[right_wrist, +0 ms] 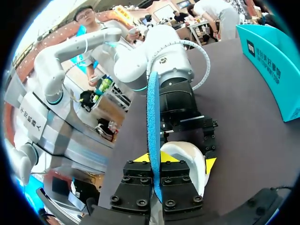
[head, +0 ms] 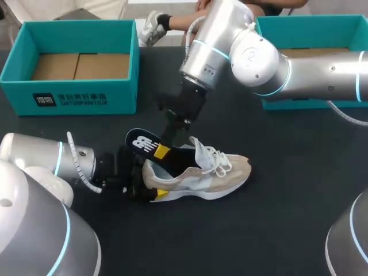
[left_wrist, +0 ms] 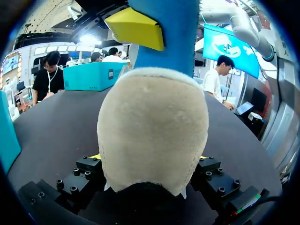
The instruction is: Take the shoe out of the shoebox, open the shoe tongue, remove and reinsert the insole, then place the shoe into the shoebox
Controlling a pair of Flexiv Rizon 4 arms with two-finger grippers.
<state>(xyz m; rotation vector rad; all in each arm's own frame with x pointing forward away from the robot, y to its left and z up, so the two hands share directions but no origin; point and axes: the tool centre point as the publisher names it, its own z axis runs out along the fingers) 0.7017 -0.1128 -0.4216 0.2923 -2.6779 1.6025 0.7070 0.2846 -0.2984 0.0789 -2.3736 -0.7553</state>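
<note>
Shoe is out of the box and lies on the table, sole down, toe toward my right and heel toward my left. Beige upper, white sole. The white laces are loose and the tongue stands up from the opening.

Left gripper is low at the heel. In the left wrist view the heel fills the space between its fingers, with a finger against each side. I log this as a grip on the heel, fingers at about heel width.

Right arm comes in from the right and reaches past the middle, tilted down over the shoe. Right gripper pinches the insole. In the right wrist view the insole stands edge-on between the two fingers, and both press on it with only its thickness between them.

The insole has a black top and a blue underside. Its front end sits inside the shoe opening. Its heel end sticks out up and back, over the heel and toward the left arm. I cannot tell how far the front end reaches in, because the upper hides it.

Left box, teal, sits at the far left of the table, open, with brown card at the bottom. Right box, also teal, sits at the far right, partly behind the right arm. The shoe is between the boxes, nearer me, and touches neither.
</note>
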